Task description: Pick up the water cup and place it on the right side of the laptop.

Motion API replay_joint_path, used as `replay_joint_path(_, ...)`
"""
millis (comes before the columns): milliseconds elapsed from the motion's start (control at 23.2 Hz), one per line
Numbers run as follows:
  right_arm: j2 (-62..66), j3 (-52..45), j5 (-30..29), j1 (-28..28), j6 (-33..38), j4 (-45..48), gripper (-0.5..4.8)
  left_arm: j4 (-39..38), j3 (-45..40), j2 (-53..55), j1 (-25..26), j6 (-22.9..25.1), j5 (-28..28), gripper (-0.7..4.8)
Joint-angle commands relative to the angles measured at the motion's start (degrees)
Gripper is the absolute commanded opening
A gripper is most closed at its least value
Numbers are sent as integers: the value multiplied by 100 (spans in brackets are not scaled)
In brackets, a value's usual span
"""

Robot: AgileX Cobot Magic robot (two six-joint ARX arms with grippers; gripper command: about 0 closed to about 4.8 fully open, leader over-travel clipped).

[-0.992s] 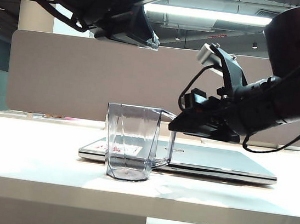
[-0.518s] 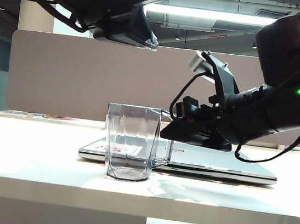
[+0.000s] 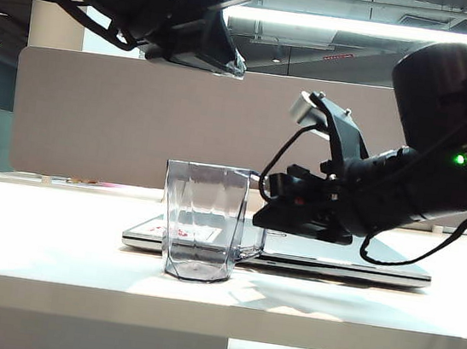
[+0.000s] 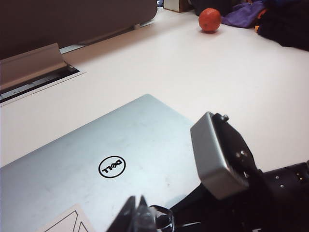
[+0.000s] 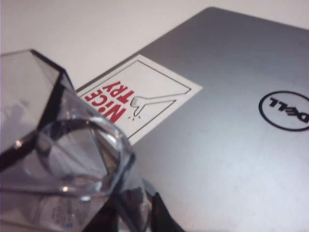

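Observation:
The water cup (image 3: 203,222), a clear grey-tinted faceted tumbler with a handle, stands on the table in front of the laptop's left end. The silver Dell laptop (image 3: 335,252) lies shut behind it, with a white sticker (image 5: 140,99) on its lid. My right gripper (image 3: 264,217) reaches in from the right, low over the laptop (image 5: 231,145). In the right wrist view this gripper (image 5: 135,200) is closing on the clear handle of the cup (image 5: 29,96). My left gripper (image 3: 231,64) hangs shut, high above the cup. Its wrist view shows the gripper (image 4: 136,199) over the laptop (image 4: 120,145).
A grey partition (image 3: 137,119) runs along the table's far edge, with a cable slot (image 4: 34,77) before it. An orange ball (image 4: 210,19) and purple cloth (image 4: 241,9) lie far off. The right arm's silver wrist camera (image 4: 217,154) hangs over the laptop.
My right gripper has sunk and slid left to the cup's handle, and its jaws have narrowed round it. The cup has shifted slightly left. The left arm has stayed still.

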Motion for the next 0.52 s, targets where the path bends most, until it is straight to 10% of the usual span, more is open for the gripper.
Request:
replay_joint_path(43, -20, 33, 17, 0, 0, 243, 89, 35, 28, -24, -7, 22, -15, -6)
replay_joint_path(518, -79, 28, -70, 0, 136, 238, -1, 28, 28, -24, -7, 22, -17, -6)
